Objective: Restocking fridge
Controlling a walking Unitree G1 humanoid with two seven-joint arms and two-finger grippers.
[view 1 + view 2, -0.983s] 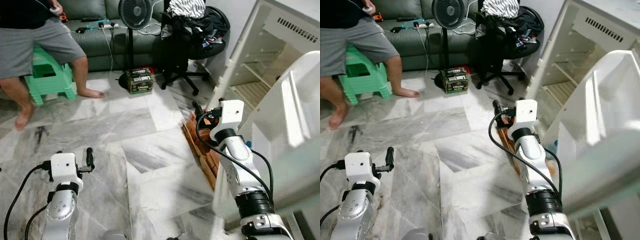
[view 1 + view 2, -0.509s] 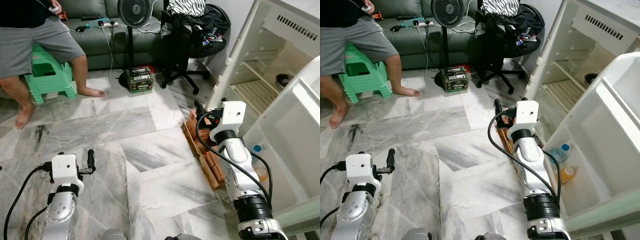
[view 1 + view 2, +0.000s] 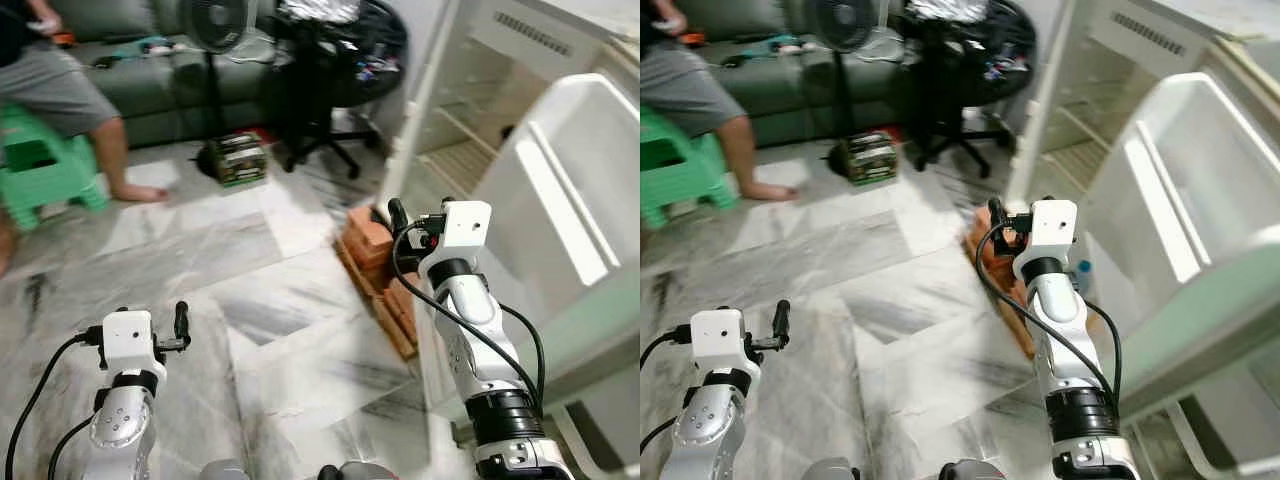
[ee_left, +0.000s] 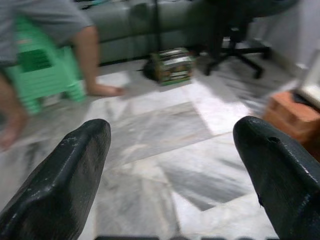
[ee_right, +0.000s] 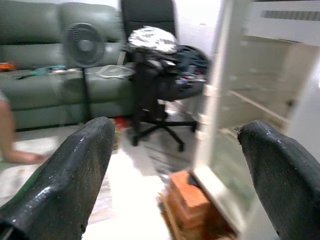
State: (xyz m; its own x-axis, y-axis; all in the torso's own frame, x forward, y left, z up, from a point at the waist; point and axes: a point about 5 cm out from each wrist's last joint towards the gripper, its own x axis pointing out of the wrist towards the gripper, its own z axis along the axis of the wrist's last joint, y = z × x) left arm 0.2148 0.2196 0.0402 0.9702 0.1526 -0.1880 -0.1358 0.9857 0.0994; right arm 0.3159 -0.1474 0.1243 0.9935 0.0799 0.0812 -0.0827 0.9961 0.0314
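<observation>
Two grippers are raised over a marble floor (image 3: 290, 330), both with jaws spread wide and nothing between them. Ahead of the right gripper (image 5: 175, 170) stands the open fridge (image 3: 470, 110), its white compartment showing wire shelves; what sits on them cannot be made out. Beside that gripper, on its outer side, the fridge door (image 3: 560, 220) swings open, and a small bottle (image 3: 1083, 268) with a blue cap shows low in its door shelf, close to the right arm. Just below and in front of the right jaws lies a stack of red bricks (image 3: 375, 270) at the foot of the fridge; their count is unclear through blur.

One left gripper (image 4: 170, 165) hangs lower, well apart from the fridge, with bare floor stretching ahead of its jaws. Farther out along its line of sight sit one green stool (image 4: 42, 75), a person's bare leg (image 4: 92, 60) beside it, and one small carton (image 4: 172, 65) on the floor at the foot of a standing fan (image 3: 212, 25). One black office chair (image 3: 330, 70) piled with clothes stands between the fan and the fridge, ahead of the right jaws, and a grey sofa (image 5: 45, 95) runs along the back. Open floor lies between the two grippers
</observation>
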